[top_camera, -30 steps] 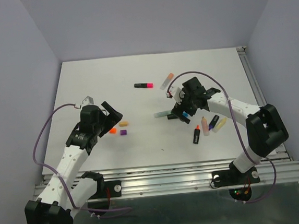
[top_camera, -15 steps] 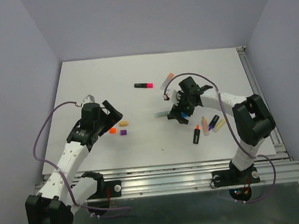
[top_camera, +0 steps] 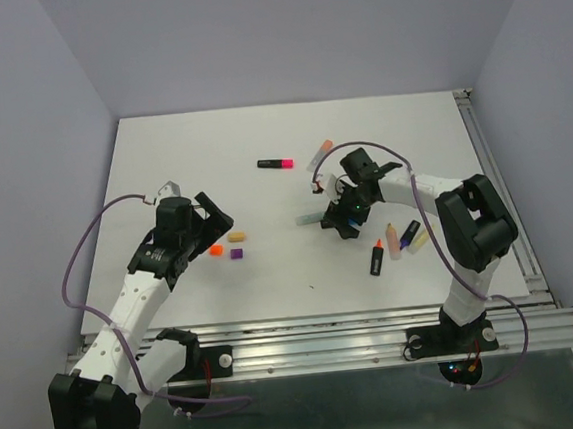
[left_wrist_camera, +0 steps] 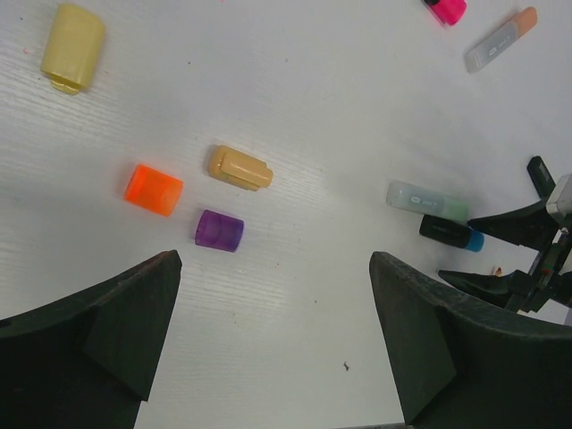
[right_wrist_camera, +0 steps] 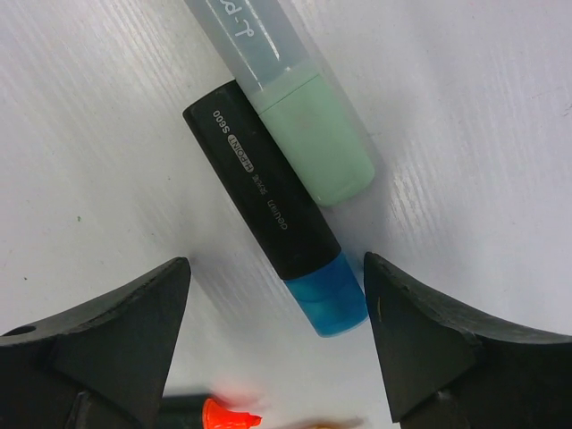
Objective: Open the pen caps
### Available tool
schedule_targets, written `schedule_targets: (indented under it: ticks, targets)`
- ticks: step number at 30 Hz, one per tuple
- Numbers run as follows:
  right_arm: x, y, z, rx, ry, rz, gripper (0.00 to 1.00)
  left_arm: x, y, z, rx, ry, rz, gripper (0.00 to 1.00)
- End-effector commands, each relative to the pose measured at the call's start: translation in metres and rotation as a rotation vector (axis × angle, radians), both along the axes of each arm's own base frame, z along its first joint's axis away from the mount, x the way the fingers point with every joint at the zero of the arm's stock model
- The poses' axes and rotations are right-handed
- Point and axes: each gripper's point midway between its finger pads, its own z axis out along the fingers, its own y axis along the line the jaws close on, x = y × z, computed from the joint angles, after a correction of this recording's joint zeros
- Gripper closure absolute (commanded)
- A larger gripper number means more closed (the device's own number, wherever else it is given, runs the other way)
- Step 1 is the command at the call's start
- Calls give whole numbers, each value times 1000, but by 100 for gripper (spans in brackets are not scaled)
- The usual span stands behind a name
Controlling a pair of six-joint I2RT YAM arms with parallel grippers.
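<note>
So the right end effector (right_wrist_camera: 275, 262) is open, fingers straddling the black highlighter (right_wrist_camera: 264, 192) that lies flat on the tabletop (right_wrist_camera: 483, 107), with no contact yet as far as I can see. Its blue cap (right_wrist_camera: 332, 302) sits right between the fingertips, closer to 1 finger than the other. A pale pen (right_wrist_camera: 241, 36) with a mint green cap (right_wrist_camera: 326, 143) lies just ahead, touching the black barrel.

My worry is that the pen sits diagonal to the fingers and off-centre, so closing could spin or skid it, or catch the mint pen too.

The left end effector (left_wrist_camera: 275, 257) is wide open and holds nothing. 3 loose ones lie just ahead of it: an orange cap (left_wrist_camera: 153, 189), a purple cap (left_wrist_camera: 219, 231) and a peach cap (left_wrist_camera: 239, 167).
</note>
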Motion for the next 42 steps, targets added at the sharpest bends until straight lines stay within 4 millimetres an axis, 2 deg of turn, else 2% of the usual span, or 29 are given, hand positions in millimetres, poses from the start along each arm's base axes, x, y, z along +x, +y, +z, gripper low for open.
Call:
schedule_targets:
  ticks: [1,6,13,21,29,30,33,38,42]
  targets:
    - [-17,2,3,32,79,-43,17,5,1,19,13,-59,-2,1]
    - [-23,0,5,38,90,-76,20,5,2,21,13,-70,2,1]
    - [-32,-10,-5,-8,123,-182,21,6,2,20,12,-75,-1,1]
    - [-44,-17,-14,-92,81,-240,28,7,1,20,19,-75,-7,1]
    - [-42,-22,-25,-171,35,-276,48,7,1,20,16,-78,-10,1]
    - [-43,-21,-27,-176,41,-278,54,7,1,20,16,-77,-10,1]
    - [-49,-19,-29,-179,51,-270,62,6,1,20,16,-80,-12,1]
    - [-57,-11,-19,-139,31,-261,63,6,0,22,13,-84,-14,1]
    - [-66,0,-9,-90,14,-244,76,6,-3,22,-1,-87,-28,1]
